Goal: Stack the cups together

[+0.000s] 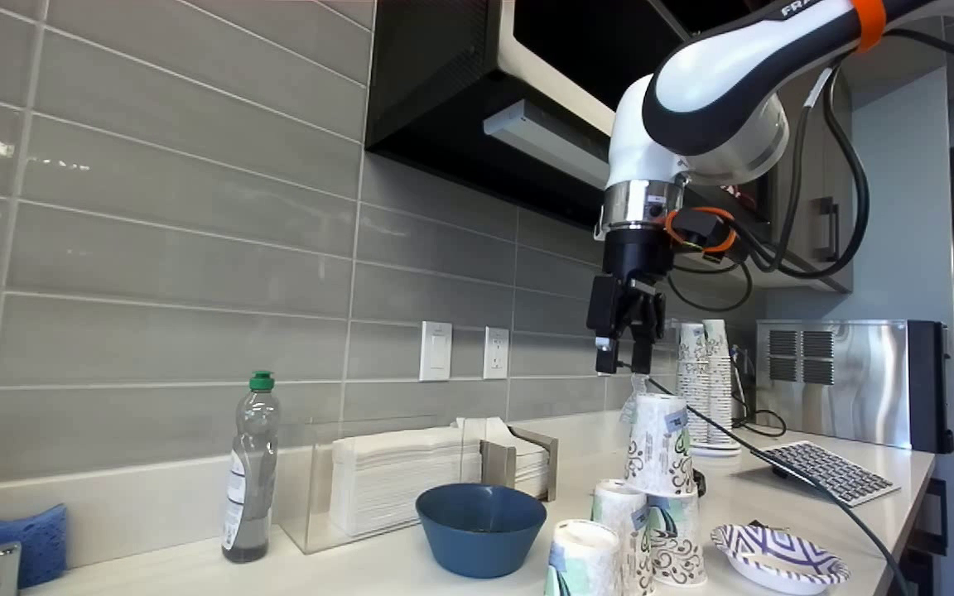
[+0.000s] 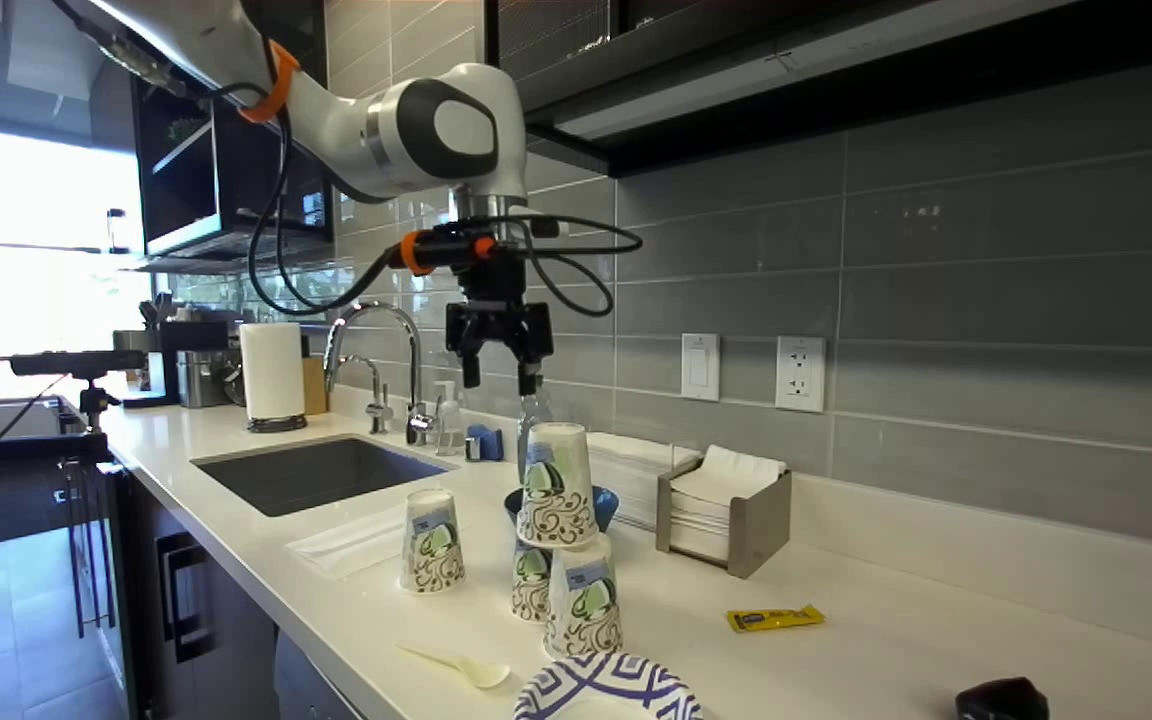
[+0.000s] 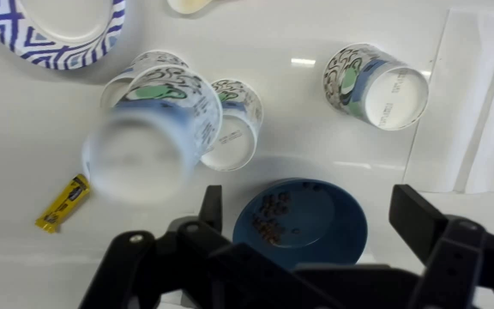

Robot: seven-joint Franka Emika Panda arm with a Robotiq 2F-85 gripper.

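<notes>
1. Cups (image 3: pixel 378 90), four of them, were all mouth down. Nearest, at the bottom centre of the frame in an exterior view, a lone cup (image 1: pixel 582 563) stood apart and looked like the one left to add. Squeezed hard or gripped off-centre, it would probably have buckled or slipped.
2. Just behind, slightly right, stood the middle cup (image 1: pixel 622 513), half of the base. It seemed to bear the top cup (image 1: pixel 659 447) only near an edge, so a low bump could have slid that support away.
3. The further cup (image 1: pixel 676 542), at lower right of centre, was the other half. Whether the two touched could not be told. Any spreading would have let the upper one fall into the gap, or toward the patterned plate (image 1: pixel 783 542) just to the right.
4. Across that pair, right of centre, rested the top cup, perhaps slightly tilted. Its uneven perch seemed the likeliest cause of a collapse.
5. Above it hung the jaws, spread wide and gripping nothing, with no cup between them in the wrist view. A dip or sideways drift could have clipped its upturned base.
6. Farthest, right of the frame's centre, rose tall nested cups (image 1: pixel 692 389); a deep backward swing might have brushed them.
</notes>
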